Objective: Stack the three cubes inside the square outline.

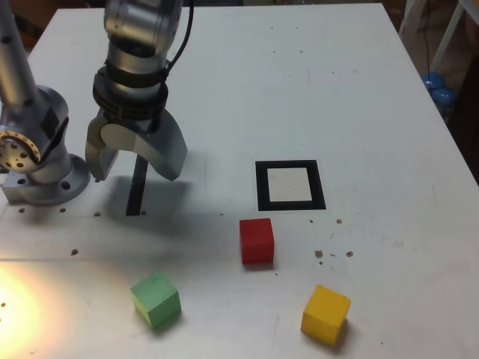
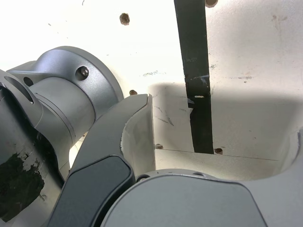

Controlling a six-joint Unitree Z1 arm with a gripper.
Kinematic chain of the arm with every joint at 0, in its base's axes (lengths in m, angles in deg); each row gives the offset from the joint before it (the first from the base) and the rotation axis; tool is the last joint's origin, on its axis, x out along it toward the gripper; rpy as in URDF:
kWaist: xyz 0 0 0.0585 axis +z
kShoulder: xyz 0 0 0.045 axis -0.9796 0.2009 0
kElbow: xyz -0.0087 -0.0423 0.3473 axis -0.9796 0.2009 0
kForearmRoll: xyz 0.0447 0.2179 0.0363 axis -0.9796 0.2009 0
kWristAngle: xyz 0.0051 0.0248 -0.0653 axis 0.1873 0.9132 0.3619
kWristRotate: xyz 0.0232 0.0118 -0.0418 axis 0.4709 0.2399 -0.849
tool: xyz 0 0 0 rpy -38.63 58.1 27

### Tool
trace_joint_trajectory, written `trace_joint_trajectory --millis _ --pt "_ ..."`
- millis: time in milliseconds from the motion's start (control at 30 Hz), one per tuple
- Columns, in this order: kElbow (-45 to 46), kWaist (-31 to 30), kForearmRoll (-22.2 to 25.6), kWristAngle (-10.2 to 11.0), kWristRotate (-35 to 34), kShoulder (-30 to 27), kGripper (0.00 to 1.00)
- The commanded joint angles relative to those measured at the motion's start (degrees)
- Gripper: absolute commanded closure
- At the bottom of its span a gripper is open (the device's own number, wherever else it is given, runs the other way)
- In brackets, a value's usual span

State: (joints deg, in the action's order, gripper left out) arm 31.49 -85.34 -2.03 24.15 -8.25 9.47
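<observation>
Exterior view: claw (image 1: 135,168) hangs with jaws spread apart and nothing between them, above the straight black tape strip (image 1: 137,188), near the arm base (image 1: 41,161) at the view's left. White worktop (image 1: 299,75) is bare across its far half.

Square outline (image 1: 290,185) sits right of centre, white middle unoccupied, well apart from the claw. Red cube (image 1: 257,241) lies just in front of the outline's near left corner, not touching the tape. Green cube (image 1: 156,299) is nearer the front edge, to the view's left, turned slightly. Yellow cube (image 1: 325,314) is close to the front edge, to the view's right, also turned. All three cubes stand apart from each other with open worktop between them.

A bright glare patch covers the front left corner.

Wrist view: tape strip (image 2: 199,80) runs across the worktop (image 2: 255,56) between the open jaws; arm base (image 2: 61,94) is close alongside. No cubes visible here.
</observation>
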Motion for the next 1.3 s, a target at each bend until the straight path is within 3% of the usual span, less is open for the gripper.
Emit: trace_joint_trajectory --millis 0,733,1267 --pt "-0.05 0.07 0.02 -0.1 0.1 0.4 0.01" --pt "-1.61 -0.19 1.07 -0.63 0.05 0.86 0.01" --pt "-16.57 -8.37 7.66 -3.71 -7.99 5.88 0.01"
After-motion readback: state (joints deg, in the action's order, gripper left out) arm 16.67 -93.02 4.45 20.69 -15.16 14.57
